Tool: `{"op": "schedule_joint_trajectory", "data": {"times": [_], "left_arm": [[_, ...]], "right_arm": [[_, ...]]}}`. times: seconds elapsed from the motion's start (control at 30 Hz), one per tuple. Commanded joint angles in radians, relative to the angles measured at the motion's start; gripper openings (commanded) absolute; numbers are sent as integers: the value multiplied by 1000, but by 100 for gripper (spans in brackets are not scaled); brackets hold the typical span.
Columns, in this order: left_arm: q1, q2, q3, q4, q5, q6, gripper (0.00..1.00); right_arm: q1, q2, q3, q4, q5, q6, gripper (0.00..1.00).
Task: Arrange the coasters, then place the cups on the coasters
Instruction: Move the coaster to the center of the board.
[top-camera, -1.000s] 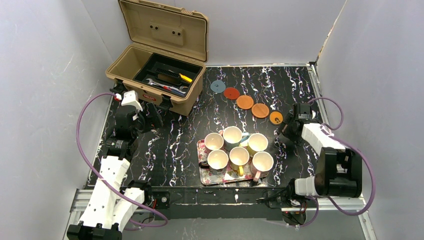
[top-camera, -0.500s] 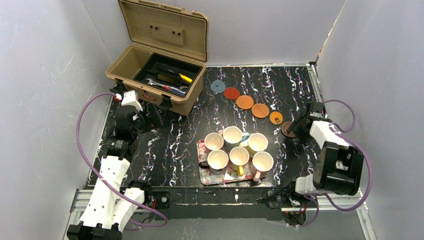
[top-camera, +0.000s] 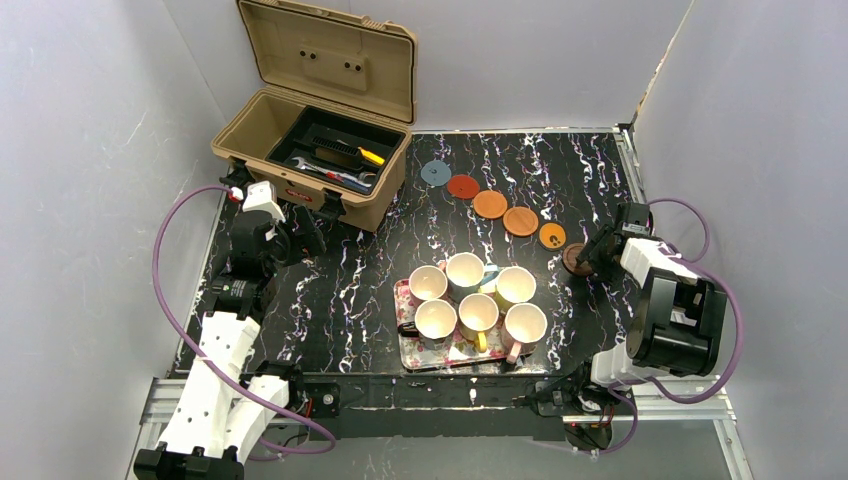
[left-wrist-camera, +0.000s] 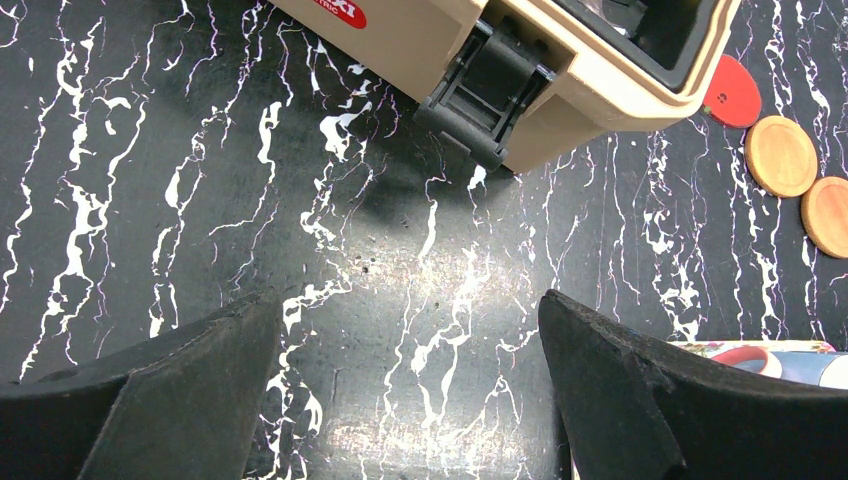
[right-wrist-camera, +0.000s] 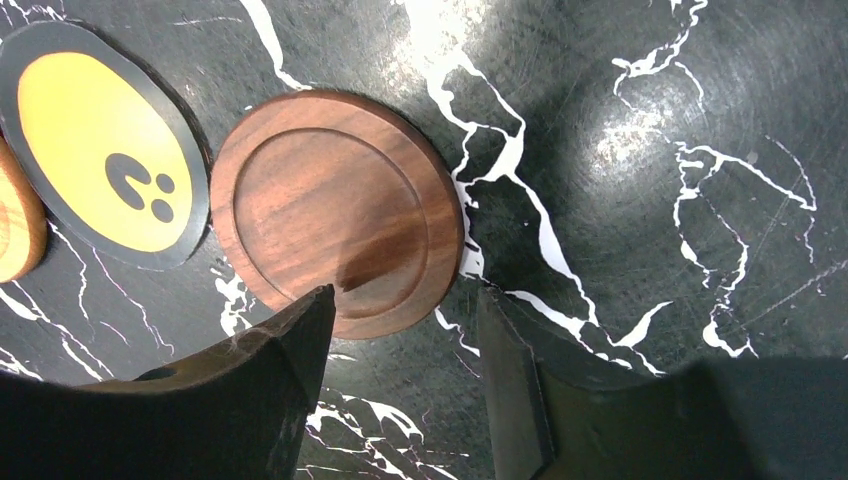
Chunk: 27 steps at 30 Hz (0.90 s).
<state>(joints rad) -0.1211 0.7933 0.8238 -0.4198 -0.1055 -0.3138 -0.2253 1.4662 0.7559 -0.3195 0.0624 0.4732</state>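
Observation:
Several coasters form a diagonal row at the back right, from blue-grey (top-camera: 435, 173) through red (top-camera: 462, 186) and orange (top-camera: 489, 204) to yellow-orange (top-camera: 552, 236). The dark brown coaster (top-camera: 576, 259) ends the row and lies flat on the table. My right gripper (top-camera: 592, 253) hovers at its right edge. In the right wrist view the right gripper (right-wrist-camera: 405, 300) is open, the brown coaster (right-wrist-camera: 335, 210) lies just beyond its fingertips, and nothing is gripped. Several cups (top-camera: 478, 312) stand together on the floral tray (top-camera: 405, 350). My left gripper (left-wrist-camera: 410, 310) is open over bare table.
An open tan toolbox (top-camera: 315, 150) with tools fills the back left, and its latch (left-wrist-camera: 490, 95) is close ahead of the left gripper. White walls enclose the table on three sides. The right arm's base (top-camera: 675, 335) sits near the table's front edge.
My right gripper drew back to the right off the dark brown coaster, which now lies uncovered at the row's end, and its jaws narrowed. The left arm has not moved.

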Motion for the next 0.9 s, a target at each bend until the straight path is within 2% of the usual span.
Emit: {"op": "schedule_joint_trajectory", "data": {"times": [0.0, 0.87], "left_arm": [[0, 1, 6, -11, -17, 10, 98], [1, 13, 8, -7, -16, 10, 98]], "right_arm": [[-10, 32, 12, 41, -21, -8, 62], [-11, 56, 15, 65, -30, 8, 60]]}}
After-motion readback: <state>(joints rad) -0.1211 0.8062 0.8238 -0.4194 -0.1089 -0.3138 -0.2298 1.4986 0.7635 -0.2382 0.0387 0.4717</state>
